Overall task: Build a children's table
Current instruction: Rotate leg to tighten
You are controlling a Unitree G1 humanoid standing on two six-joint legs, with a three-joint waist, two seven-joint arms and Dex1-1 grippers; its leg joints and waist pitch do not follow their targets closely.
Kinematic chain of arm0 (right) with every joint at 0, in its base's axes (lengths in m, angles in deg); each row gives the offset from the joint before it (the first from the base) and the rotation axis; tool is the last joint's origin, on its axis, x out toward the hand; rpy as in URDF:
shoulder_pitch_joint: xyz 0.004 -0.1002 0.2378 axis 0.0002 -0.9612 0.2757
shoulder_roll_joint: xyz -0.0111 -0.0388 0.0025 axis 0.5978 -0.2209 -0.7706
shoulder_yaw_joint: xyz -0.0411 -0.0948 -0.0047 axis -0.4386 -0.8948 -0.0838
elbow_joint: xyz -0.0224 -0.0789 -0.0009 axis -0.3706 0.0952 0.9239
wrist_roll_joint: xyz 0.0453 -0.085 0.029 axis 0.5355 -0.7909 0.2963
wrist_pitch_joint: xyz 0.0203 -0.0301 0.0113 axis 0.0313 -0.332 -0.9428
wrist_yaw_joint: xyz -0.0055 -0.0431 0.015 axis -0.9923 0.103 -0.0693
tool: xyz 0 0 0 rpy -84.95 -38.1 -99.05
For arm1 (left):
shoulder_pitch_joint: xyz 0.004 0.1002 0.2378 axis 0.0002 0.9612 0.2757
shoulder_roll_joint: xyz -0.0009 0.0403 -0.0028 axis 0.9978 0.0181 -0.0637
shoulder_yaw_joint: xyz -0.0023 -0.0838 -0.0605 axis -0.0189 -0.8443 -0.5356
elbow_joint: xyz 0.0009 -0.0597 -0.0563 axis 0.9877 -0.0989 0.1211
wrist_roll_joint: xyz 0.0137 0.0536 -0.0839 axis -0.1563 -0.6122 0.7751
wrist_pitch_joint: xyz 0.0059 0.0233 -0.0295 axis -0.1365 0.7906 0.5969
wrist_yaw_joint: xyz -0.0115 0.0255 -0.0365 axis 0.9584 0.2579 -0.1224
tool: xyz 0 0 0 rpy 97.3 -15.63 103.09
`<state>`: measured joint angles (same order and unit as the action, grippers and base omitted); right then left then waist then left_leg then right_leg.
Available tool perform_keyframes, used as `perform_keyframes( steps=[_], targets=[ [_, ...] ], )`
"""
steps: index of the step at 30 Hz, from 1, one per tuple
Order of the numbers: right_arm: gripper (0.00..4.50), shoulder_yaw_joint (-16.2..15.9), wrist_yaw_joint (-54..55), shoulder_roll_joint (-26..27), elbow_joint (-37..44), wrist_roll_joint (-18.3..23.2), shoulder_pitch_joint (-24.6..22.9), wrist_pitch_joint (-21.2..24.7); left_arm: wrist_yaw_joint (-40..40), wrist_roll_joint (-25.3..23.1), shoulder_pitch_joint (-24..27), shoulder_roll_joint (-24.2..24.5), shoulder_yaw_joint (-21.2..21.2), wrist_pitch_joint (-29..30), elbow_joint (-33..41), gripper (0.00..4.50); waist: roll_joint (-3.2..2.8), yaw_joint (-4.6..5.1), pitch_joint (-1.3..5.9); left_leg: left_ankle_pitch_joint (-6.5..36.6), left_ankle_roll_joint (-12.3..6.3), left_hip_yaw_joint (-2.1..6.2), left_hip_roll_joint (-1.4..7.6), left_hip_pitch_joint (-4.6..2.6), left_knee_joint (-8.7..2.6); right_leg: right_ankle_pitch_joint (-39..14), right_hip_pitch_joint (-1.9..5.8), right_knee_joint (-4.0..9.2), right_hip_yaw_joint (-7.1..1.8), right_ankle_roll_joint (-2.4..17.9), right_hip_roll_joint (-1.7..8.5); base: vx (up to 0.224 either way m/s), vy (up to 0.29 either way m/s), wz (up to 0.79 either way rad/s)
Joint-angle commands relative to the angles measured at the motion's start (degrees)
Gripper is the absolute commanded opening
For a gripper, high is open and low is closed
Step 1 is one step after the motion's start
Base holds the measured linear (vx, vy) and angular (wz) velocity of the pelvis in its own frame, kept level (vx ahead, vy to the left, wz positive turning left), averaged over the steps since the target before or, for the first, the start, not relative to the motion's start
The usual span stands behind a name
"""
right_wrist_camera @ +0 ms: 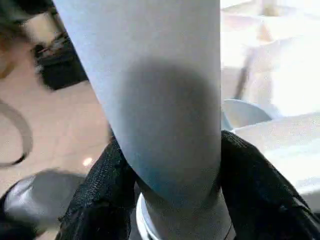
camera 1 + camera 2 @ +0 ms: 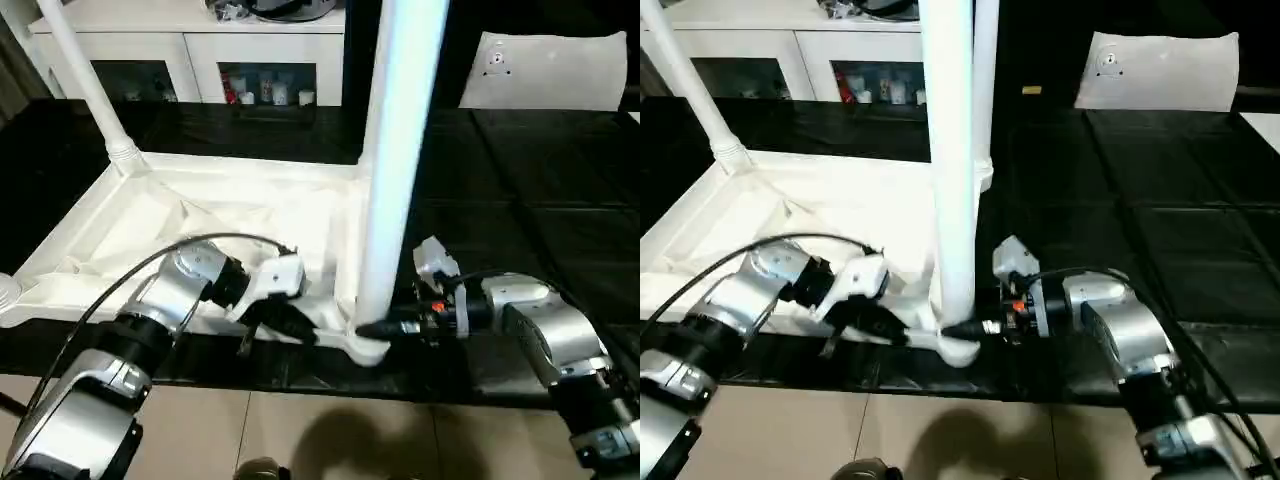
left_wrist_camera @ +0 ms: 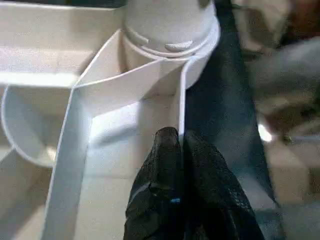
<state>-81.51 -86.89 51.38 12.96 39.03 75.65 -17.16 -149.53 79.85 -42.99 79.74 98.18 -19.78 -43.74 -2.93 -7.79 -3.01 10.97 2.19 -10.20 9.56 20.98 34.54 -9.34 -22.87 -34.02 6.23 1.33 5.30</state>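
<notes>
Children's table: lay upside down, ribbed underside up, on the black work tabletop (image 2: 560, 230), at its near edge.
Right end effector (image 2: 975, 327): black fingers (image 1: 250, 170) clamped either side of the near leg (image 2: 395, 170), low down, just above its corner socket.
Near leg: stood upright in the near right corner socket.
Left end effector (image 2: 285, 322): closed, pinching the thin near rim (image 3: 181, 107) just beside that socket.
Far leg (image 2: 85, 75): seated in the far left corner, leaning.
Beyond: white glass-door cabinet (image 2: 200, 50); white bag (image 2: 550, 70) on the black cover.
</notes>
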Motion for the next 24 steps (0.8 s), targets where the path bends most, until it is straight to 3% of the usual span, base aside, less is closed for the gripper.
perform_keyframes(
  steps=[1, 3, 5, 9, 10, 12, 13, 16, 17, 19, 24],
  targets=[
    [2.05, 0.1, 8.7, 4.7, 1.9, -0.2, 0.7, 2.2, 6.3, 0.5, -2.3, -3.7, -1.2, 3.8, -0.3, 0.00, 0.70, 0.80, 3.68, 13.5, -0.29, 1.49, 3.67, -0.88, -4.52, -25.0, 2.51, 5.07, -3.38, 8.1, 4.69, 0.000, 0.000, 0.00],
    [2.05, 1.4, 16.9, 8.9, 1.8, -1.7, 1.1, 3.7, 11.5, 0.5, -3.5, -6.0, -2.6, 7.1, -1.2, 0.00, 0.69, 1.71, 3.53, 14.6, 0.27, 1.66, 3.27, -0.79, -4.56, -29.1, 2.53, 5.66, -3.12, 6.1, 4.64, 0.000, 0.000, 0.00],
    [2.04, 2.2, 22.4, 11.6, 1.6, -2.8, 1.6, 5.2, 15.5, 0.1, -4.3, -7.6, -3.4, 9.1, -1.9, 0.00, 0.60, 2.51, 3.72, 14.1, 0.45, 1.87, 3.29, -0.52, -4.68, -28.3, 2.74, 5.65, -2.96, 5.7, 4.52, 0.000, 0.000, 0.00],
    [2.04, 4.1, 34.9, 17.5, -0.2, -5.7, 3.2, 7.7, 24.8, -0.1, -5.7, -11.5, -5.8, 12.5, -3.0, 0.00, 0.72, 4.30, 4.00, 12.0, -0.23, 1.74, 2.97, -0.11, -4.44, -22.0, 2.93, 5.09, -3.06, 8.0, 4.36, 0.000, 0.000, 0.00],
    [2.04, 4.2, 39.2, 19.2, -1.0, -7.4, 3.8, 7.3, 27.9, -0.3, -6.1, -12.9, -6.8, 13.9, -3.0, 0.00, 0.97, 4.38, 4.09, 11.4, -0.72, 1.64, 2.85, -0.04, -4.32, -21.4, 3.05, 5.16, -3.04, 8.1, 4.31, 0.000, 0.000, 0.00],
    [2.04, 3.7, 41.6, 20.1, -2.0, -9.2, 4.1, 4.8, 30.5, -0.1, -6.2, -14.1, -7.7, 15.4, -2.2, 0.00, 0.80, 4.54, 4.23, 8.8, -1.84, 1.38, 2.81, 0.12, -4.08, -17.8, 3.07, 4.84, -3.09, 8.9, 4.21, 0.000, 0.000, 0.00],
    [2.57, 3.9, 42.0, 20.7, -2.0, -9.0, 4.1, 4.1, 31.1, -0.2, -6.2, -14.4, -7.9, 16.0, -1.7, 0.00, 0.85, 4.51, 4.24, 8.4, -2.18, 1.40, 2.78, 0.13, -4.07, -17.1, 3.17, 4.79, -3.06, 9.1, 4.19, 0.000, 0.000, 0.00],
    [2.70, 4.7, 42.1, 21.6, -0.8, -8.2, 3.4, 3.1, 31.7, -0.5, -6.0, -14.8, -7.9, 16.1, -1.1, 0.00, 1.21, 4.57, 4.16, 7.8, -3.81, 1.30, 2.88, 0.18, -4.08, -15.7, 3.27, 4.67, -3.09, 9.7, 4.10, 0.000, 0.000, 0.00],
    [2.98, 4.8, 41.7, 21.2, -0.2, -8.4, 2.9, 2.9, 31.1, -0.8, -5.8, -14.5, -7.5, 15.5, -0.8, 0.00, 0.93, 4.47, 4.15, 8.0, -4.00, 1.32, 3.00, 0.04, -4.09, -15.9, 3.18, 4.69, -3.09, 9.8, 4.15, 0.000, 0.000, 0.00],
    [3.08, 4.6, 40.4, 20.2, 0.5, -8.5, 2.2, 1.9, 29.8, -1.1, -5.4, -13.8, -6.9, 14.9, -0.6, 0.00, 0.87, 4.50, 4.13, 8.2, -4.04, 1.35, 3.17, -0.04, -4.18, -15.7, 3.16, 4.68, -3.13, 9.7, 4.12, 0.000, 0.000, 0.00],
    [3.53, 5.3, 35.5, 14.7, 1.8, -8.2, -0.2, -2.4, 23.3, -1.5, -3.0, -10.0, -4.8, 12.1, 1.4, 0.00, 0.96, 4.34, 4.21, 7.4, -4.92, 1.30, 3.39, -0.01, -4.07, -12.7, 3.29, 4.28, -3.32, 10.4, 4.25, 0.000, 0.000, 0.00]
  ],
)
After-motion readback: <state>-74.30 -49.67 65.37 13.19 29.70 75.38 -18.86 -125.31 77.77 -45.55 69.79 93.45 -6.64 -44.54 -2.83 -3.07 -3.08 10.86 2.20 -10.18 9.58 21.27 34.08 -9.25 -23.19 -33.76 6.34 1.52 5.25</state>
